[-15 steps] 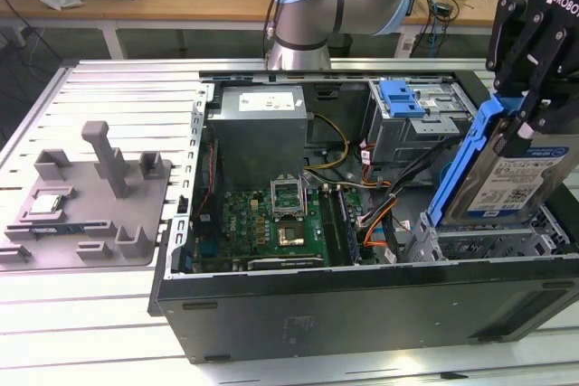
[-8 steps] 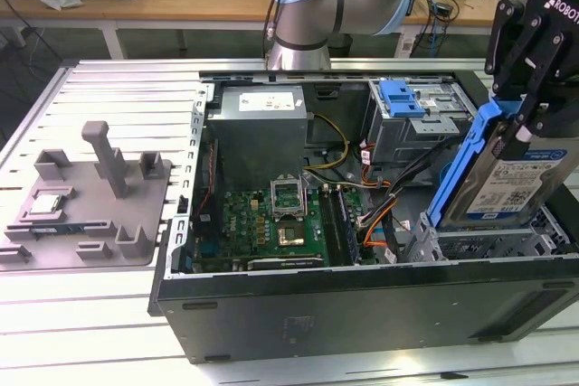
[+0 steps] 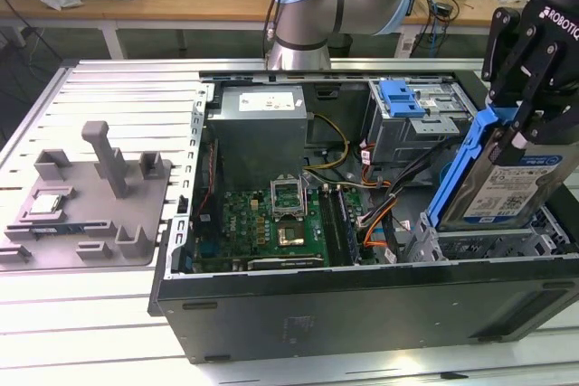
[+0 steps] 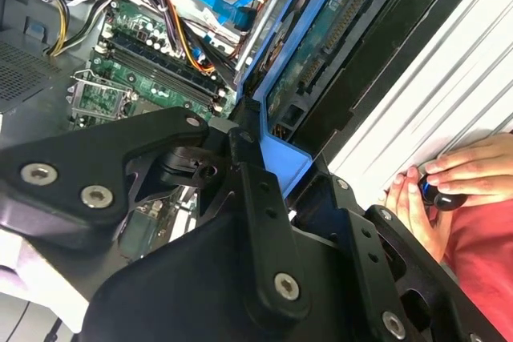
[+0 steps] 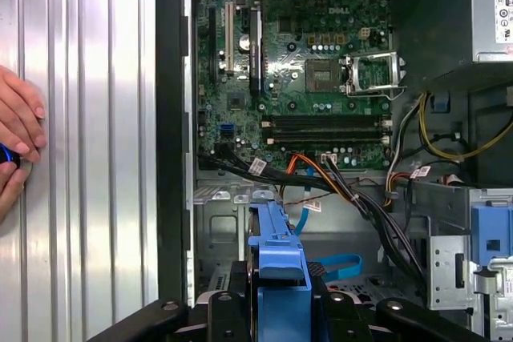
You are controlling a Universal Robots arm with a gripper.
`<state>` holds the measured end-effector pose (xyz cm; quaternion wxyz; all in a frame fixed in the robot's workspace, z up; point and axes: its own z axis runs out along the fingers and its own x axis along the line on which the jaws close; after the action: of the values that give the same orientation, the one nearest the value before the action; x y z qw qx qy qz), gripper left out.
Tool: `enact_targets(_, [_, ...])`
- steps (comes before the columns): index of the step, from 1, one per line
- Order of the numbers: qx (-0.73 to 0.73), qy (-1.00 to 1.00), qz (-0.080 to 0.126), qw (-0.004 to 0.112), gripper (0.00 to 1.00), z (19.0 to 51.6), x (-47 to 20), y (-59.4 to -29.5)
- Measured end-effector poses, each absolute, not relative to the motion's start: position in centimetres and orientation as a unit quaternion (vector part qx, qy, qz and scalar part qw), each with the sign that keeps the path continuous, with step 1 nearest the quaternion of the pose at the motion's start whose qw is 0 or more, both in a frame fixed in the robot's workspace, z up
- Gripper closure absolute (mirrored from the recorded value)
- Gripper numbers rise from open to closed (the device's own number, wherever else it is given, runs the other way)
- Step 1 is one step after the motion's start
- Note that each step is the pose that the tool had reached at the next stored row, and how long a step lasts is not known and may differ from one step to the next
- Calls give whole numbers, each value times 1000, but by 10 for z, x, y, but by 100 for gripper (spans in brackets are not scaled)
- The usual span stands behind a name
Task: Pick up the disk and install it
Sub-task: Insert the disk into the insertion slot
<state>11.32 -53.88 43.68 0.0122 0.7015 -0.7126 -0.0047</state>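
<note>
Disk (image 3: pixel 520 183) clamped in gripper (image 3: pixel 523 128), at the exterior view's right.
It is held tilted by its blue frame edges above the drive bay (image 3: pixel 488 246) of the open case (image 3: pixel 362 314), presumably for alignment with the slot.

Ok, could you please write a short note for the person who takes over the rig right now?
Gripper: shut on the disk.
Disk: held up and tilted over the drive bay, at the exterior view's right end of the open case. I cannot tell if its lower edge touches the bay.
Done: pick-up.
Left: the disk is not yet seated in the bay.
Caution: a person's hand rests on the table beside the case.
</note>
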Motion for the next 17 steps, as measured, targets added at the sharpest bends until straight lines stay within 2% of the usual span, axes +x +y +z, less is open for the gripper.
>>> enact_targets(17, [701,-713,-5,12,63,429,113,-539])
